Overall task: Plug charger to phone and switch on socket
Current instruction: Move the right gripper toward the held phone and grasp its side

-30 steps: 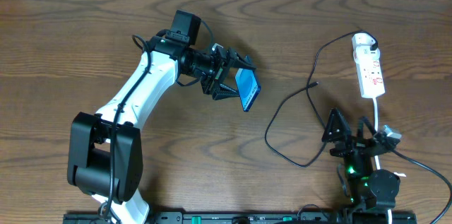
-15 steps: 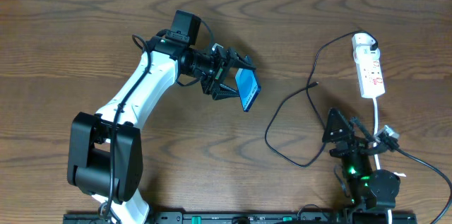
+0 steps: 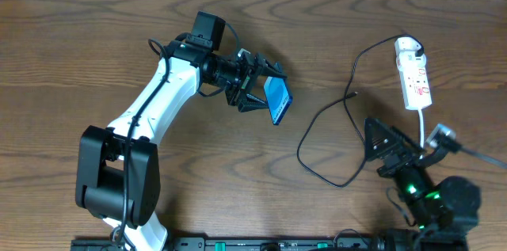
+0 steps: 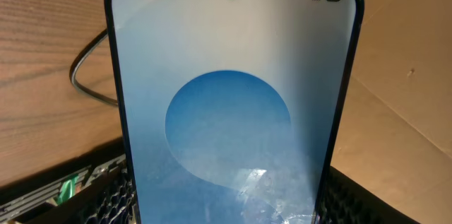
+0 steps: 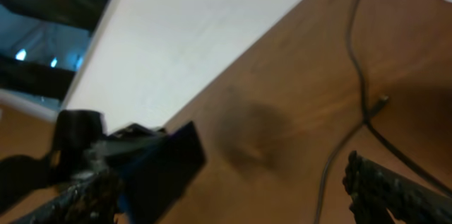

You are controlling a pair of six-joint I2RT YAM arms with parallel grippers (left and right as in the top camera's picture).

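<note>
Overhead, slim glossy blue phone (image 3: 278, 100) in grip of left claw (image 3: 267, 89), right claw (image 3: 396, 150) wide open over grainy wooden table (image 3: 71, 37).

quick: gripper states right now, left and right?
left gripper: closed on the slim rectangular blue-screened smartphone, held upright.
right gripper: open, jaws wide apart, holding nothing.

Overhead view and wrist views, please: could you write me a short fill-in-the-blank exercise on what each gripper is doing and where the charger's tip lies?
1. The left gripper is shut on the ___.
2. The right gripper stands ___ and holds nothing.
3. The plug tip of the charger lies on the ___, apart from the phone.
Missing words: phone; open; table.
</note>
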